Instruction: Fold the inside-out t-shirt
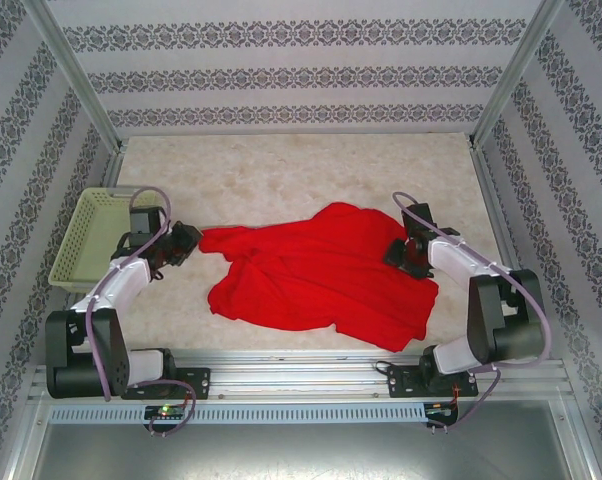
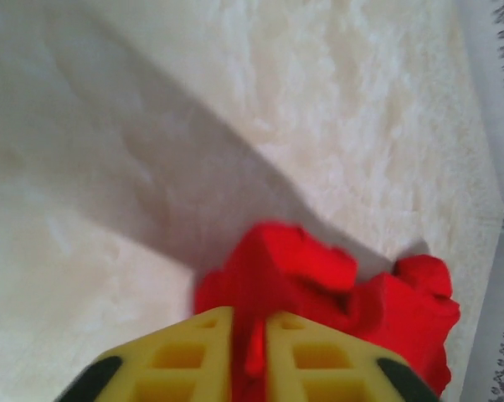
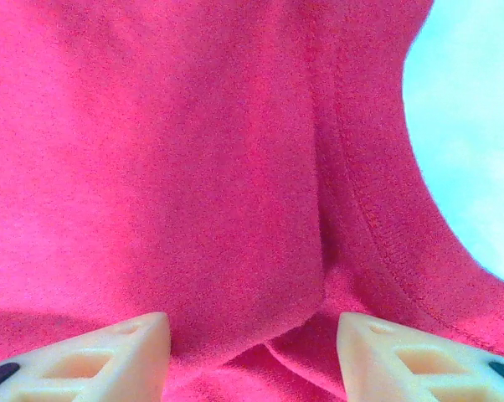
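The inside-out t-shirt is a bright red crumpled heap in the middle of the table, wide and uneven. My left gripper is at its left tip. In the left wrist view the yellow fingers stand almost together, a strip of the red cloth pinched between them. At the shirt's right side my right gripper is low over the fabric. Its pale fingers are wide apart above a seam and fold of the t-shirt, gripping nothing.
A pale green basket stands by the left wall, just behind my left arm. Patterned walls close in the marbled table on three sides. A metal rail runs along the near edge.
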`<action>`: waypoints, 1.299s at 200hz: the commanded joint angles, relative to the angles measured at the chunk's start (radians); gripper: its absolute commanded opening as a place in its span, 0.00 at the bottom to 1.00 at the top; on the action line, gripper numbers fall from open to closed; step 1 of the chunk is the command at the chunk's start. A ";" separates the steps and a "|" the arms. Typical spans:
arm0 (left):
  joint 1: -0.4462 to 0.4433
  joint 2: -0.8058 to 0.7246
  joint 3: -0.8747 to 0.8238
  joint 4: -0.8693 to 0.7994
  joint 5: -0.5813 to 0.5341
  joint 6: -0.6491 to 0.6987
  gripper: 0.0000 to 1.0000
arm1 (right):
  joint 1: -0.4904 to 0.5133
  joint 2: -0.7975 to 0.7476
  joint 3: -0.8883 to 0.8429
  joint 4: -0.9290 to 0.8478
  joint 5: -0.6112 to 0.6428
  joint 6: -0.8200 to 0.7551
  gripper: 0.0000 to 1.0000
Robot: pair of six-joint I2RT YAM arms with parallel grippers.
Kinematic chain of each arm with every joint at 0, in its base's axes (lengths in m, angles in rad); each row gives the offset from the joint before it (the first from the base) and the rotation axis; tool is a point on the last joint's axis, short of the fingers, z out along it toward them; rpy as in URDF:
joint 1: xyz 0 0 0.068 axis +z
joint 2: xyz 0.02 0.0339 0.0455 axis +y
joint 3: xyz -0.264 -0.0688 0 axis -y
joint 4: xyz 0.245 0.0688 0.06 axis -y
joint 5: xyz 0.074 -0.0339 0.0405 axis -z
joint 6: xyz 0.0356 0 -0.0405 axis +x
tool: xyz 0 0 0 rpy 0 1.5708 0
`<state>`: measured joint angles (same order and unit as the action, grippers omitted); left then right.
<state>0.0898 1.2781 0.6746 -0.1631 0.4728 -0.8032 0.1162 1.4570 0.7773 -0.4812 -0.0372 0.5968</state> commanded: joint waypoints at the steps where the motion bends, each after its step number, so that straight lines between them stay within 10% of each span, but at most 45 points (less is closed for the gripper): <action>1: -0.083 -0.013 0.082 -0.236 -0.078 0.171 0.28 | 0.023 -0.035 0.090 -0.021 0.050 -0.040 0.59; 70: -0.321 0.228 0.471 -0.502 -0.485 0.380 0.57 | 0.077 0.296 0.586 -0.093 0.069 -0.127 0.65; 260: -0.380 0.633 0.664 -0.621 -0.624 0.472 0.42 | 0.109 0.607 0.883 -0.151 0.052 -0.164 0.65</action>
<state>-0.2817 1.8687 1.3033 -0.7528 -0.1143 -0.3470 0.2264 2.0377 1.6279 -0.6144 0.0105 0.4442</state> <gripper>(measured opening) 0.457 0.648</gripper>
